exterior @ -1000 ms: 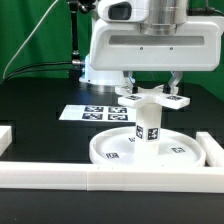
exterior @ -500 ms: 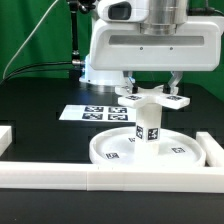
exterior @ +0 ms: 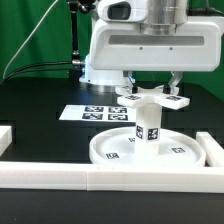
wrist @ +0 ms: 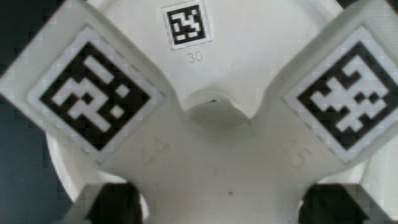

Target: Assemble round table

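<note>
The large rimmed round disc (exterior: pixel 110 150) lies flat on the black table near the front. The short thick post (exterior: pixel 147 130) stands upright on its middle. The four-armed cross piece (exterior: pixel 150 98) sits level on top of the post, its tagged arms spread out. My gripper (exterior: pixel 150 88) reaches down from above, with a finger on each side of the cross piece's middle. In the wrist view the cross piece (wrist: pixel 214 110) fills the picture. My gripper (wrist: pixel 235 205) is shut on the cross piece, with the dark fingers (wrist: pixel 111 205) against its white body on both sides.
The marker board (exterior: pixel 88 113) lies flat behind the disc. White border bars run along the front (exterior: pixel 110 178), the exterior view's left (exterior: pixel 5 135) and right (exterior: pixel 212 150). A green curtain hangs behind the arm's base.
</note>
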Robot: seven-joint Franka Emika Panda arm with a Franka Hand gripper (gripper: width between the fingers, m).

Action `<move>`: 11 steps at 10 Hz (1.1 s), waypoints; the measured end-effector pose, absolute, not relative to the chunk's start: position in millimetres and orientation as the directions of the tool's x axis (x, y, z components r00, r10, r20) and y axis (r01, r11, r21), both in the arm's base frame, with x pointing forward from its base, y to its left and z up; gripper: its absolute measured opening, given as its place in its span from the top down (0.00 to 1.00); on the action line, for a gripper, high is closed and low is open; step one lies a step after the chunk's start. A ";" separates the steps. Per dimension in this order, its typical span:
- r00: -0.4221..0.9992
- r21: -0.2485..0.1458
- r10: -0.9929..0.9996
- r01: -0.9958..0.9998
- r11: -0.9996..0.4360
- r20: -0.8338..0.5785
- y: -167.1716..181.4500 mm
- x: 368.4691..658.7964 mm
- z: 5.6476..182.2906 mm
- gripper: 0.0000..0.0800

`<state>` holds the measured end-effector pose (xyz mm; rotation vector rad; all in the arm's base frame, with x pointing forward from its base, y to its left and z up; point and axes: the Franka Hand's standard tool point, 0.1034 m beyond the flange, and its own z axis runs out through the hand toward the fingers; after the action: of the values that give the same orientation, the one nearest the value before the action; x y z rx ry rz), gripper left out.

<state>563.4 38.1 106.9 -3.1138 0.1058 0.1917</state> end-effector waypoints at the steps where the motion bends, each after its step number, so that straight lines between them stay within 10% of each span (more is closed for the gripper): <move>1: 0.975 -0.011 -0.186 -0.189 -0.982 -0.123 38.7 563.7 106.7 0.45; 11: 0.410 0.012 -0.908 -0.911 -0.413 -0.089 40.5 563.8 105.5 0.45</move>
<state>563.8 40.5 105.5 -2.6052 1.6807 0.1265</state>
